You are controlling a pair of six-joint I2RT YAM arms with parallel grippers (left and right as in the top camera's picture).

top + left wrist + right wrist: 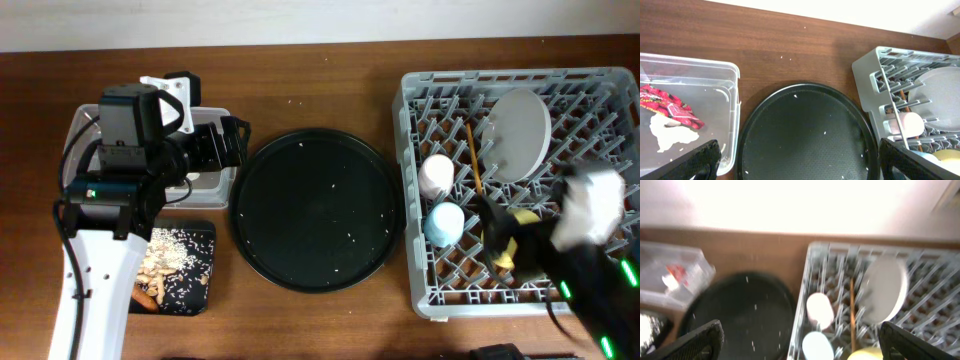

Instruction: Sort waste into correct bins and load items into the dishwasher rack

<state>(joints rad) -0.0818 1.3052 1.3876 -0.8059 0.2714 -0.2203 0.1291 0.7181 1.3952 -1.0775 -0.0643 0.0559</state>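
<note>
1. The blurred frame's right half holds a large grey plastic rack (925, 275) with upright pegs.
2. In it sit a pale round plate (883, 296), a small pink cup (820, 310), a small blue cup (817, 346), a thin wooden chopstick (852, 315) and a yellow bowl's rim (867, 354).
3. A round black tray (740, 315) lies lower left on the brown wooden bench (750, 245).
4. A clear plastic tub (690, 265) at the left edge holds a red wrapper (676, 271).
5. The right pincer's (800, 325) black fingers (695, 345) stand wide apart in the bottom corners.

No legible text, number or brand in any view; the only printed surface was the red snack wrapper (670, 105) in the clear tub (700, 80); it carried white markings on red, too crumpled and small to make out from the left wrist camera; overhead and right wrist views were too coarse and blurred to resolve it at all.
</note>
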